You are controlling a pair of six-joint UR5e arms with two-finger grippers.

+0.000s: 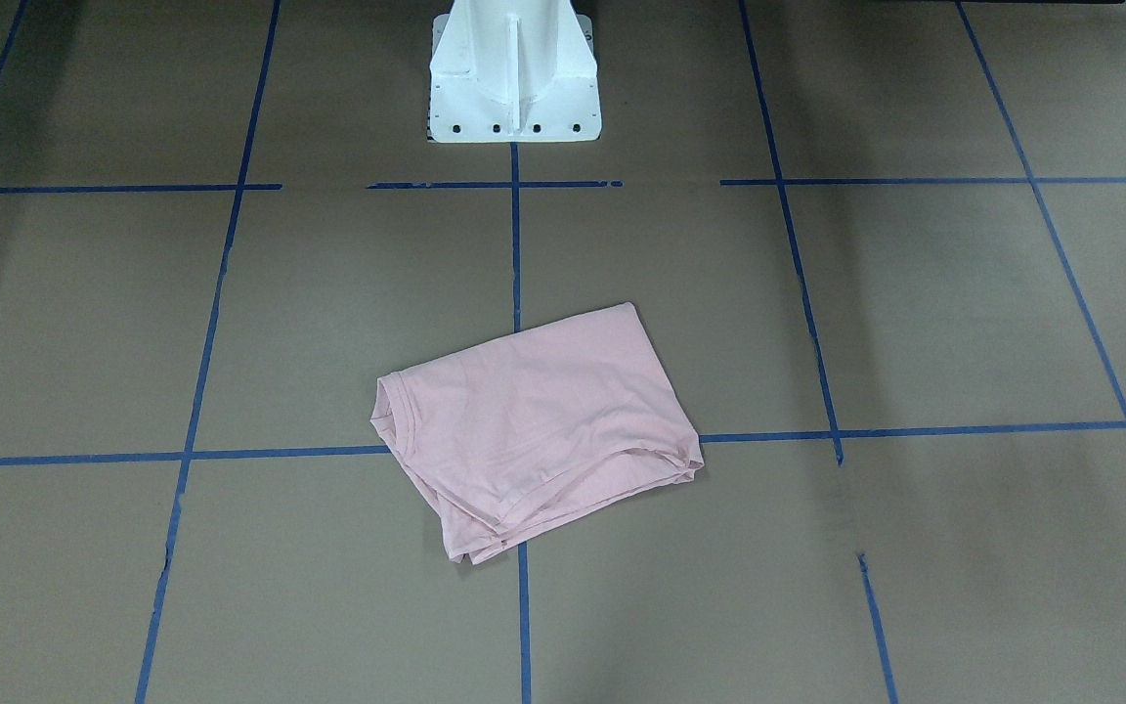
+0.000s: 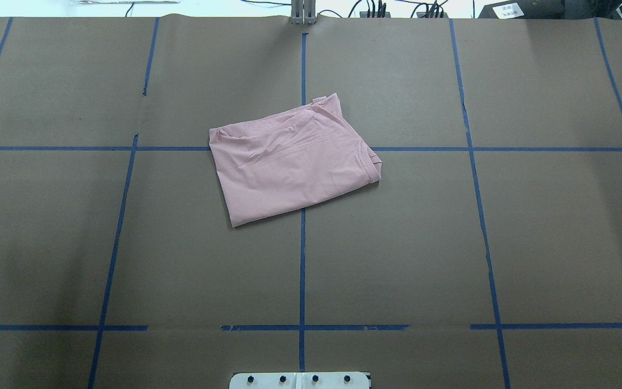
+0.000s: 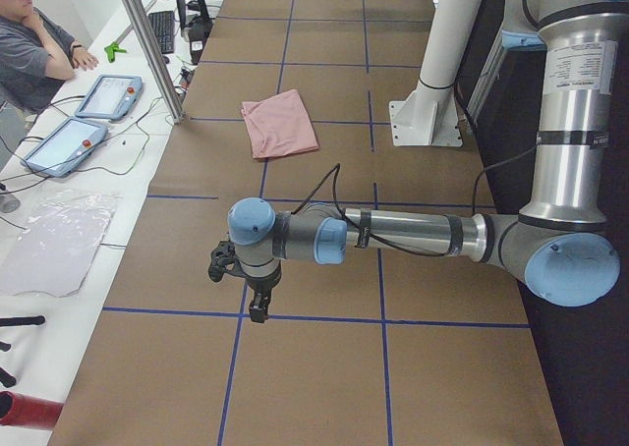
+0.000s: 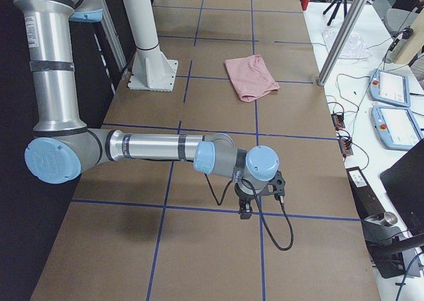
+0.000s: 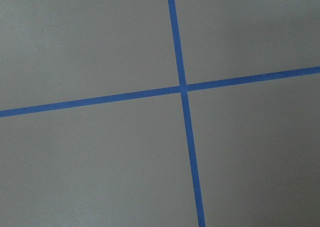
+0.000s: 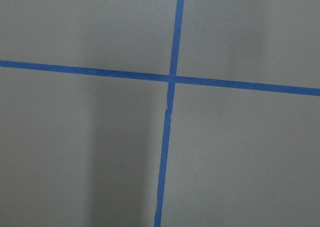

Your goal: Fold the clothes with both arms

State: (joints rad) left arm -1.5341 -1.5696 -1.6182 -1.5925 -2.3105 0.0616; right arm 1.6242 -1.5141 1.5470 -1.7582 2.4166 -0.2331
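The clothes are one pale pink T-shirt (image 1: pixel 534 430) (image 2: pixel 292 159), folded into a compact rectangle near the table's middle and lying slightly askew across the blue tape lines. It also shows small in both side views (image 3: pixel 280 122) (image 4: pixel 250 75). Both arms are stretched out low over the table ends, far from the shirt. The left gripper (image 3: pixel 257 304) points down over a tape line, and the right gripper (image 4: pixel 245 208) does the same at the other end. I cannot tell whether either is open or shut. Both wrist views show only brown paper and crossing blue tape.
The white pedestal (image 1: pixel 514 68) (image 2: pixel 300 381) stands at the robot side of the table. Brown paper with a blue tape grid (image 2: pixel 303 270) covers the table. A seated person (image 3: pixel 29 43) and teach pendants (image 3: pixel 108 97) (image 4: pixel 391 89) are on the side bench beyond a metal post (image 3: pixel 147 43).
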